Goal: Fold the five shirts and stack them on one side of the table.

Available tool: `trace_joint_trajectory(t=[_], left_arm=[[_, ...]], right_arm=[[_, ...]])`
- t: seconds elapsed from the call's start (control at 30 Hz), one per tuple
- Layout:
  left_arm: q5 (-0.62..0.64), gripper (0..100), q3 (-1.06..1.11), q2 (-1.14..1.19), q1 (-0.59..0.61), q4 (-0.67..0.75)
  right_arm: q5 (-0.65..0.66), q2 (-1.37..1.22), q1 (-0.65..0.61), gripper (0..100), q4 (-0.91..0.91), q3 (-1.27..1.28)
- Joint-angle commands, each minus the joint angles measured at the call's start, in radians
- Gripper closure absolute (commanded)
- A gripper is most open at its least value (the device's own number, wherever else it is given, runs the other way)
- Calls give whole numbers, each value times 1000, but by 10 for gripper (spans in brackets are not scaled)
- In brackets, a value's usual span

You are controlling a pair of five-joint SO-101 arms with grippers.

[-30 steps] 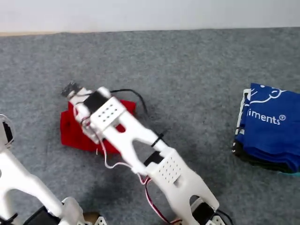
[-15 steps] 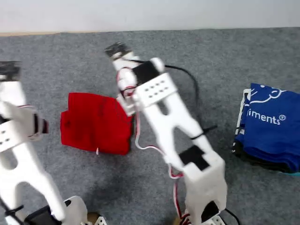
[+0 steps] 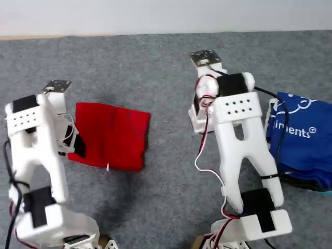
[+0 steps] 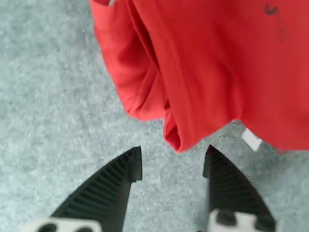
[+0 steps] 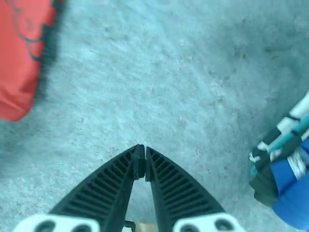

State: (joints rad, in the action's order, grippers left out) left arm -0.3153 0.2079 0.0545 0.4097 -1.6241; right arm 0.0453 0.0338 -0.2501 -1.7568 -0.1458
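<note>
A matt red cloth shirt (image 3: pixel 110 136) is recorded on a rough grey felt table cover (image 3: pixel 155 67); smooth white plastic arm housing (image 3: pixel 238 111) is noted.

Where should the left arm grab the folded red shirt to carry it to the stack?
Pinch the red shirt at its folded edge nearest the left gripper, coming in low from that side. The layers bunch into a rounded lip there, lined up with the open gripper, so the folds should lift together.
</note>
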Motion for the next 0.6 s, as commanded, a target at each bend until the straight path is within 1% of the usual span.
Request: trace_joint_trajectory(t=[0.0, 0.17, 0.37, 0.47, 0.57], left_arm=[[-14, 787, -50, 54, -29, 41], [-12, 789, -51, 140, -97, 101], [-11, 796, -51, 239, -100, 158], [-11, 848, -53, 261, -104, 170], [-11, 921, -68, 249, -104, 164]], right_arm=[[11, 54, 15, 990, -39, 0], [11, 54, 15, 990, -39, -2], [12, 56, 38, 990, -39, -5], [12, 54, 58, 990, -39, -5], [12, 54, 71, 990, -39, -5]])
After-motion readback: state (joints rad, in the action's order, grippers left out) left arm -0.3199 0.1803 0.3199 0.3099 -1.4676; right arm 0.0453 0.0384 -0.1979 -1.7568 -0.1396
